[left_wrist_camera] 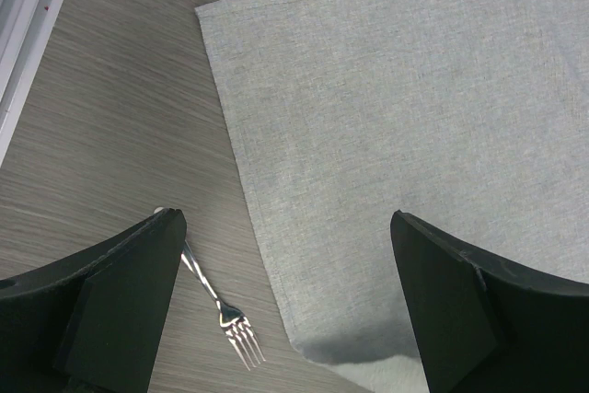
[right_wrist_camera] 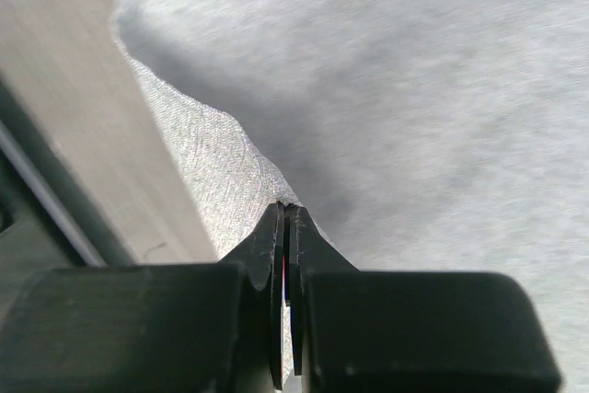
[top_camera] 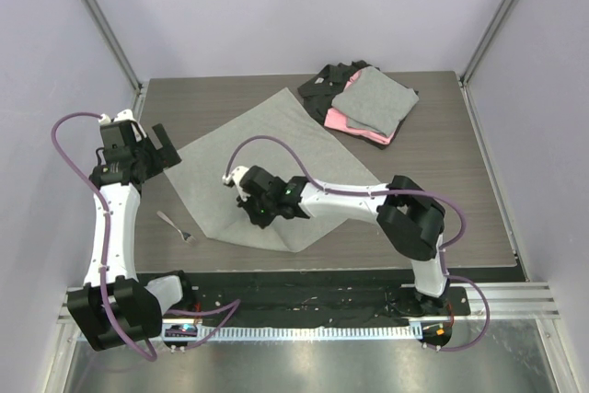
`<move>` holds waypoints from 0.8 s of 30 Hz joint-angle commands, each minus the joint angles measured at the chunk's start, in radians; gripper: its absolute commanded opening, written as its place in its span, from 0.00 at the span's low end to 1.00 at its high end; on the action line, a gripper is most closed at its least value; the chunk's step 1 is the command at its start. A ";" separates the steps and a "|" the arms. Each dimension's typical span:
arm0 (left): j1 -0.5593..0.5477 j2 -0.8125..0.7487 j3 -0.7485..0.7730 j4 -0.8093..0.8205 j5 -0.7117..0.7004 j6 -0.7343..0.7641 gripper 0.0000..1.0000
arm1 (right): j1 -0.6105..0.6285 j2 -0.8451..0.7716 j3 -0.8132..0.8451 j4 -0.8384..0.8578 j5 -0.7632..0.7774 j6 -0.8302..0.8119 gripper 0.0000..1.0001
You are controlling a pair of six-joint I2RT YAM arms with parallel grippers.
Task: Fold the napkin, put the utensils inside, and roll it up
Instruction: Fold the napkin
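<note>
At desk centre, napkin: plain light-grey square of soft cloth, spread mostly in a single layer, turned corner-on to the arms, a fold visible at the near corner.
Near corner: lifted and drawn back over the cloth with a shadow beneath it, where it meets the right gripper.
Right gripper: jaws closed, and the near corner appears pinched between their tips.
Utensil: small slim silver metal fork, lying on the bare grey-brown wood-grain desk, just beside the napkin's near-left edge but apart from it, tines toward the arms.
Left gripper: jaws spread wide and empty, poised above the napkin's left corner and the fork.
Step in hand (judged): the first fold, close to its end.
Next move (judged): release the pinched corner, then grasp the cloth again.
Background: stack of grey, pink and black folded cloths, beyond the napkin's far-right side.
</note>
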 commanded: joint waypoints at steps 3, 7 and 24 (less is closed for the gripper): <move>0.002 0.001 -0.004 0.031 0.000 -0.012 1.00 | -0.036 0.037 0.053 0.015 -0.052 -0.074 0.01; 0.003 0.003 -0.006 0.031 0.004 -0.013 1.00 | -0.037 0.045 0.036 0.018 -0.078 -0.091 0.11; 0.002 0.001 -0.007 0.029 0.004 -0.016 1.00 | -0.053 0.062 -0.013 0.038 -0.052 -0.134 0.37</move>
